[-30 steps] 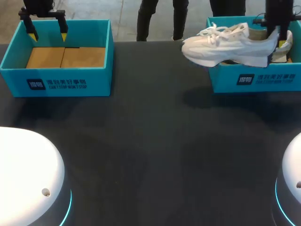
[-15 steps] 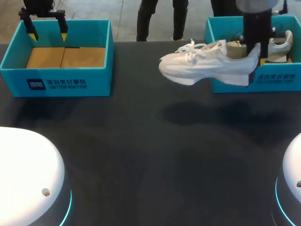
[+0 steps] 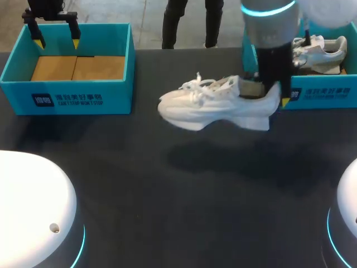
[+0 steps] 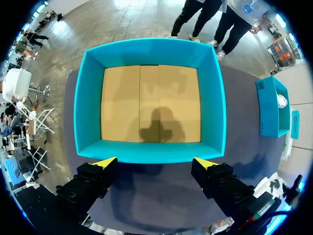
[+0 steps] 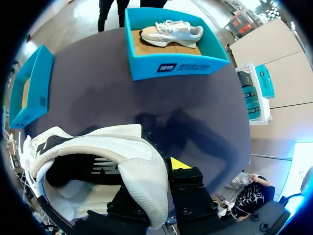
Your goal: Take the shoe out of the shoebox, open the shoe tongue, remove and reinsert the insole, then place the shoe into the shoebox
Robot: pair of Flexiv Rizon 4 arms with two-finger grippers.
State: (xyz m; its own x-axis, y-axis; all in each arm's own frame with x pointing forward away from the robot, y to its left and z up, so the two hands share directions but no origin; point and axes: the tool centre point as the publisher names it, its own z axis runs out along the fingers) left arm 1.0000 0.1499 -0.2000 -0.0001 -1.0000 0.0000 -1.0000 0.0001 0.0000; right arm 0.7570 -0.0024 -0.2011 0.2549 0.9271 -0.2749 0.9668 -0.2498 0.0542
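Presently, item one: white shoe [image 3: 215, 106], held clear of the bench just past centre toward 1 o'clock, toe to 9 o'clock, heel to 3, its shadow on the bench beneath. You have it by the heel: right claw [image 3: 272, 96] is clamped on the heel wall from both sides. Item two: second shoe [image 3: 321, 51], lying in the right shoebox [image 3: 318, 92] at 2 o'clock. Item three: left shoebox [image 3: 67, 99] at 10 o'clock, brown card floor showing. Left claw [image 3: 56, 34] hangs high above its near rim, fingers spread wide, holding nothing.
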